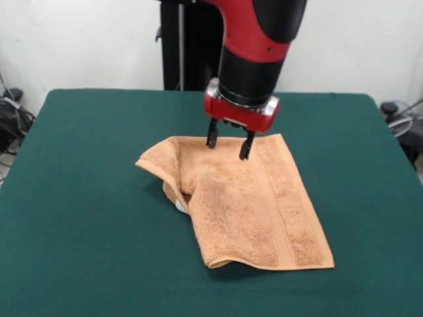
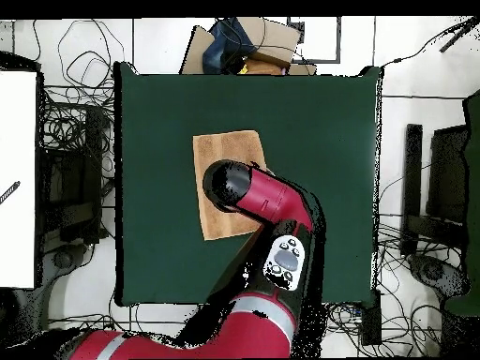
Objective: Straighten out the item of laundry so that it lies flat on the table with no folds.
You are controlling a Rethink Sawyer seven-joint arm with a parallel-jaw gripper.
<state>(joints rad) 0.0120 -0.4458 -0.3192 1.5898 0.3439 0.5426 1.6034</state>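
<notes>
The towel (image 1: 248, 208) is seen lying near the middle of the green table (image 1: 79, 251); its left part is bunched and folded over; above the towel's far edge the gripper (image 1: 229, 145) is held with jaws parted, nothing between them.

I see the orange-tan terry towel (image 1: 254, 205) at frame centre on the green table (image 1: 79, 218). Its left portion is folded over and bunched; the right side lies flat, one woven stripe visible.
</notes>
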